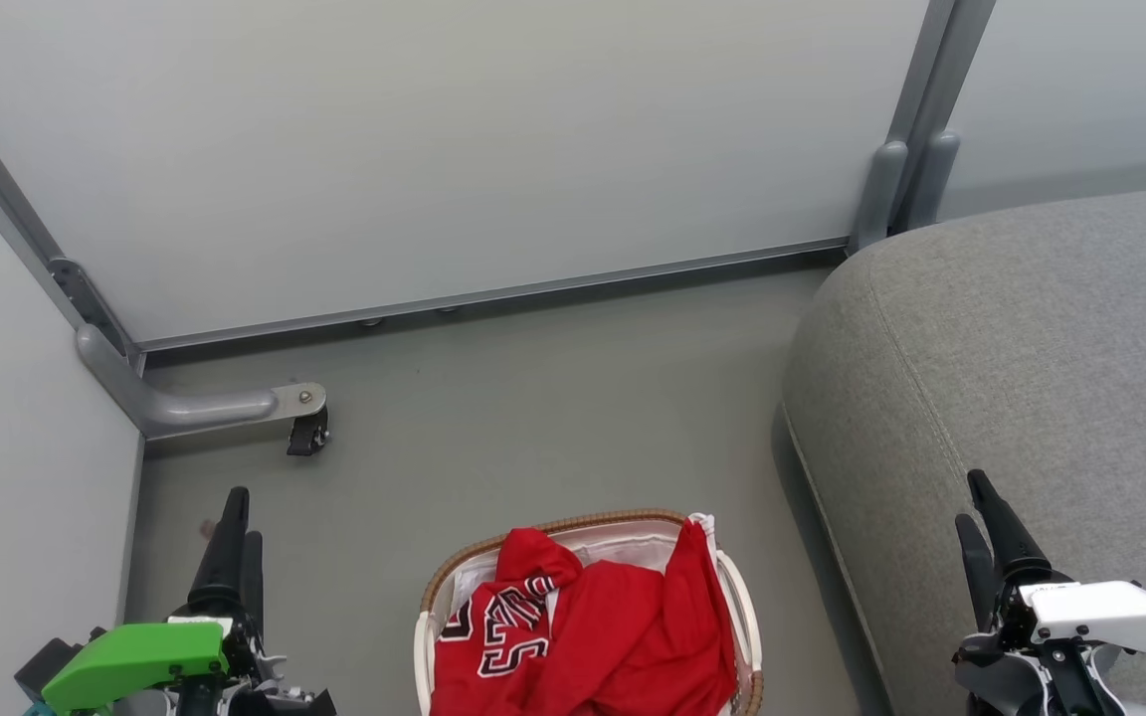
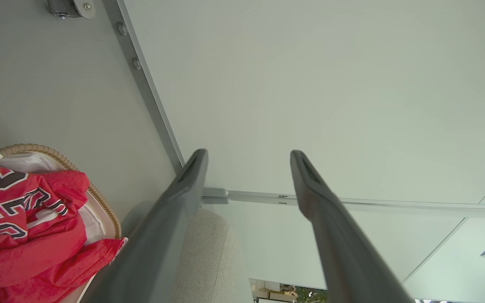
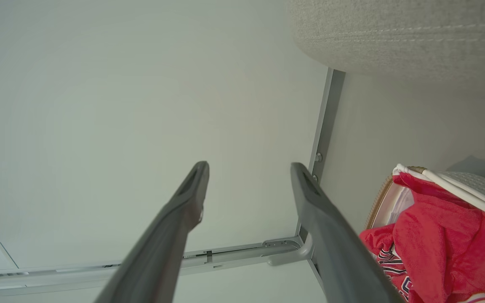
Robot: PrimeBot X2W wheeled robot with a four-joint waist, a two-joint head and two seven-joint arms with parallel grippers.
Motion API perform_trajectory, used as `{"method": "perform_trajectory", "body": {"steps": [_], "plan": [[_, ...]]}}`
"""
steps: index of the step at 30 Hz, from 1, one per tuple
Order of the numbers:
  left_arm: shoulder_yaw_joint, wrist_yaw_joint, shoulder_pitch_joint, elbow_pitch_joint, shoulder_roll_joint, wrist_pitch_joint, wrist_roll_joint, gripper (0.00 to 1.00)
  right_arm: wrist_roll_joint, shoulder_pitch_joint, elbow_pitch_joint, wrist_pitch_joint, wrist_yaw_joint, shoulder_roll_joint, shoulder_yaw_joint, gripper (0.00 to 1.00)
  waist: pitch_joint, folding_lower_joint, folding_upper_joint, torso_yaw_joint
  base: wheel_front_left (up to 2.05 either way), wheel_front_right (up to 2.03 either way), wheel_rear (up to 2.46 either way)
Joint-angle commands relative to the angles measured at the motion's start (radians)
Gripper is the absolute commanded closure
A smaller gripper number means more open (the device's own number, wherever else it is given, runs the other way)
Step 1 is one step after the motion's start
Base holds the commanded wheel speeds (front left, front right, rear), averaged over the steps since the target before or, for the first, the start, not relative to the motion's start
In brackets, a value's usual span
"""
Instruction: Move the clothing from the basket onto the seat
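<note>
While idle, left gripper (image 1: 243, 517): hung low at the robot's left, spread wide in the left wrist view, pinched nothing.
Right gripper (image 1: 971, 502): likewise spread and empty; hovered by the seat's rounded edge.
Clothing (image 1: 593, 626): lay heaped in the basket, draped over the rim on the side toward the seat.
Basket (image 1: 573, 520): stood on the floor (image 1: 533, 398) between the two grippers, near the seat, apart from both.
Seat (image 1: 1031, 378): rose to the robot's right of the basket; carried no garment yet.
Direction to the load: inward and down, rightward from the left gripper, leftward from the right.
Long axis: could not be judged, basket cut off by the head view's lower edge.
Nearer arm: much the same reach for each; lettered jersey (image 1: 503, 617) lay toward the left gripper, plain red garment (image 1: 697, 587) toward the right.
Likely call: right arm for the plain piece, judged the shorter carry to the seat.
</note>
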Motion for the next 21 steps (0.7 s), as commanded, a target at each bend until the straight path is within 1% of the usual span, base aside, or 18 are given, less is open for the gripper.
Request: {"method": "perform_trajectory", "body": {"steps": [1,5,8,21], "plan": [[-0.010,-0.001,-0.010,-0.023,0.004,-0.011,0.025,0.00,-0.026,-0.007,-0.011,-0.012,0.000,-0.008,-0.004,0.00,-0.001,0.0000,0.0000,0.000,0.00,0.00,0.00],[-0.022,-0.001,-0.010,-0.033,0.005,-0.029,0.072,0.00,-0.084,-0.005,-0.016,-0.030,0.000,-0.009,-0.015,0.00,-0.002,0.0000,0.0000,0.001,0.00,0.00,0.00],[-0.029,-0.001,-0.011,-0.042,0.005,-0.042,0.123,0.00,-0.159,-0.004,-0.028,-0.043,0.000,-0.010,-0.022,0.00,-0.003,0.0000,0.0000,0.001,0.00,0.00,0.00],[-0.037,-0.001,-0.013,-0.085,0.007,-0.093,0.403,0.00,-0.492,0.008,-0.109,-0.095,0.000,-0.012,-0.013,0.00,-0.005,0.0000,0.0000,0.001,0.00,0.00,0.00]]}}
